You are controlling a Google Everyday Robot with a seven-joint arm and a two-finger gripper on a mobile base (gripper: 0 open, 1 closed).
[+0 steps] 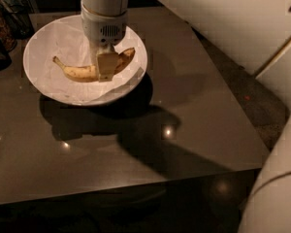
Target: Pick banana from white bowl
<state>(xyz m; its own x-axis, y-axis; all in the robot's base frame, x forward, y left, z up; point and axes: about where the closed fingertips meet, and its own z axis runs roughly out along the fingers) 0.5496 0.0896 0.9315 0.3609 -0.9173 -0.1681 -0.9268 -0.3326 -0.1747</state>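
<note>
The banana (77,72) is yellow with brown speckles and lies across the middle of the white bowl (43,84), which is lined with crumpled white paper. My gripper (106,68) comes straight down from above and is shut on the banana's middle. The near finger (105,69) covers part of the fruit. The banana's stem end points left and its other tip (128,54) points up and right. It seems to hang slightly above the paper lining.
The bowl stands at the back left of a dark glossy table (184,110). Dark cluttered objects (2,28) sit past the bowl at the far left edge. My white arm (233,18) spans the upper right, and my body fills the lower right corner.
</note>
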